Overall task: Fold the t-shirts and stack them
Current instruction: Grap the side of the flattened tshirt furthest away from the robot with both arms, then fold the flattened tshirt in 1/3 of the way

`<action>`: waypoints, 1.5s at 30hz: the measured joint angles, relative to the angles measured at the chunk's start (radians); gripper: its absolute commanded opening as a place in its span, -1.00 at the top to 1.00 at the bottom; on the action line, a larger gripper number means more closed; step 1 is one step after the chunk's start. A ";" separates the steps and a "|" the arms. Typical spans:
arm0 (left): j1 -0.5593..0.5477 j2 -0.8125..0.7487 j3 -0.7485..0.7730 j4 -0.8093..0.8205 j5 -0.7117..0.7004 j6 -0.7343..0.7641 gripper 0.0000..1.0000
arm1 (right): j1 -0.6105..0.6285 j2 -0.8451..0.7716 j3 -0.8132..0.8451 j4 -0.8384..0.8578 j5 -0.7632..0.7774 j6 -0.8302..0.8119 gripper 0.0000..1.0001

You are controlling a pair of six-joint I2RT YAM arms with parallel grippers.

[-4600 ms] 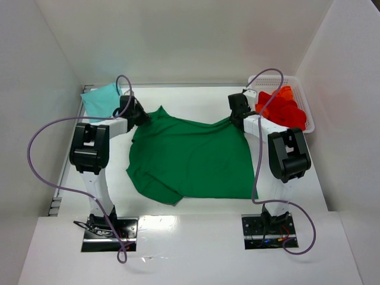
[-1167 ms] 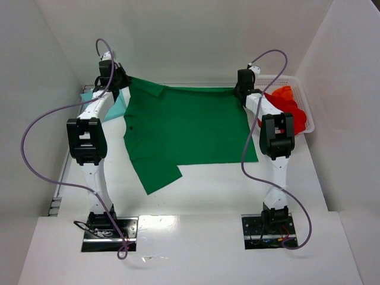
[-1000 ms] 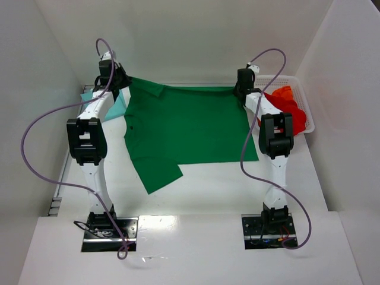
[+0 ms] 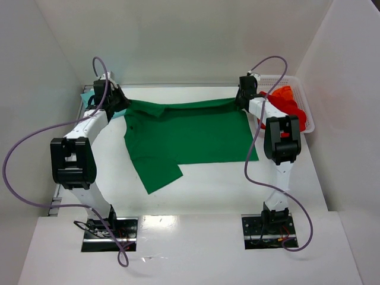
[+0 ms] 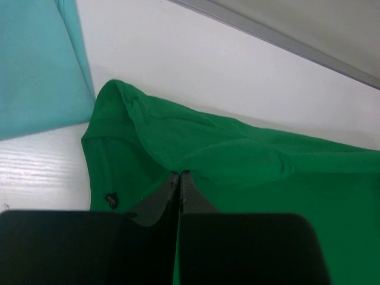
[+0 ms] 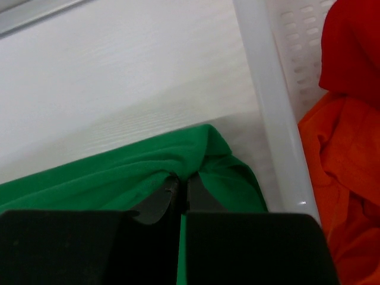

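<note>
A dark green t-shirt (image 4: 187, 133) lies spread across the middle of the table, one sleeve pointing toward the near left. My left gripper (image 4: 119, 102) is shut on its far left corner, the cloth pinched between the fingertips (image 5: 180, 175). My right gripper (image 4: 240, 102) is shut on the far right corner, green cloth bunched round the tips (image 6: 183, 180). The far edge of the shirt sags between the two grips, low over the table. A pale teal t-shirt (image 5: 35, 65) lies at the far left, partly hidden behind my left arm. Red and orange t-shirts (image 4: 291, 105) fill the basket.
A white mesh basket (image 4: 300, 89) stands at the far right, its rim (image 6: 270, 101) close beside my right gripper. White walls enclose the table on three sides. Purple cables loop off both arms.
Both grippers have come down and slightly toward the near side with the shirt's far corners. The far edge, stretched high a second ago, now droops low over the table.
</note>
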 measured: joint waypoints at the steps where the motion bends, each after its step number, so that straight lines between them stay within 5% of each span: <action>1: 0.000 -0.010 -0.011 -0.002 0.001 0.000 1.00 | -0.001 0.000 0.001 -0.010 0.003 -0.002 1.00; 27: 0.000 -0.056 -0.084 -0.036 0.005 -0.017 1.00 | -0.018 0.089 0.266 -0.136 0.044 -0.226 1.00; 45: 0.000 -0.121 -0.155 -0.076 0.023 -0.016 1.00 | -0.017 0.085 0.116 -0.134 -0.006 -0.223 1.00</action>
